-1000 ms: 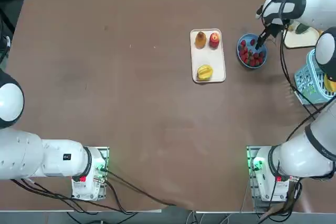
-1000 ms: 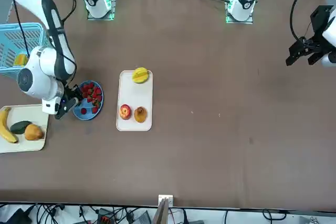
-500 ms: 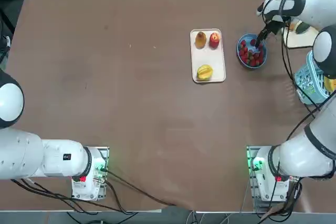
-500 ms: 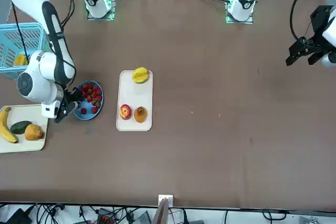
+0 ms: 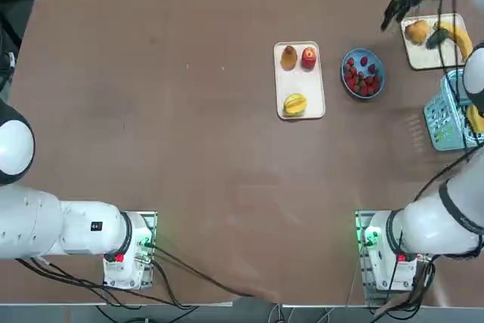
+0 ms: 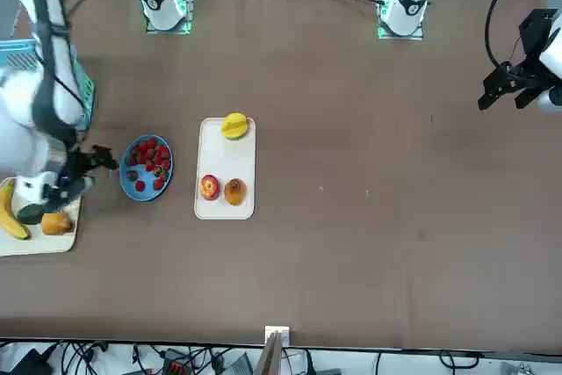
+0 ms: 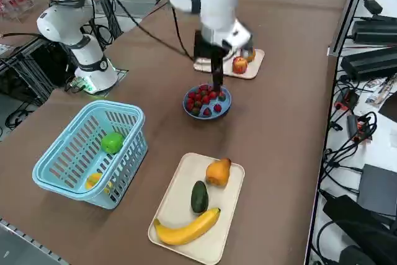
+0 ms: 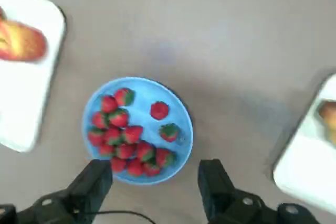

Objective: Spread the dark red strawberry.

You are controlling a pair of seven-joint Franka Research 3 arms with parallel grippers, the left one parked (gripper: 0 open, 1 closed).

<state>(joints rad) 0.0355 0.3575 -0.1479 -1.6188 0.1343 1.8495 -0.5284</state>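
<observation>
Several small dark red strawberries [image 8: 125, 141] lie in a blue bowl [image 8: 178, 145], most bunched along one side and two [image 8: 159, 110] lying apart from the bunch. The bowl [image 5: 376, 81] sits on the brown table just right of a white tray. My right gripper [image 8: 155, 182] hangs well above the bowl, open, with nothing between its black fingers [image 8: 97, 178]. The side view shows the gripper [image 7: 217, 82] pointing straight down over the strawberries [image 7: 203, 100]. From the front the gripper [image 6: 84, 173] shows left of the bowl [image 6: 132, 189].
A white tray [image 5: 301, 81] with a red apple [image 5: 308, 56], an orange-brown fruit and a yellow fruit lies left of the bowl. A second tray [image 7: 177, 197] holds a banana, a pear and a dark green fruit. A blue basket [image 7: 74, 153] stands at the right edge.
The right gripper was half open low among the strawberries a second ago; it has opened and lifted clear of the bowl. Two strawberries now lie apart from the bunch.
</observation>
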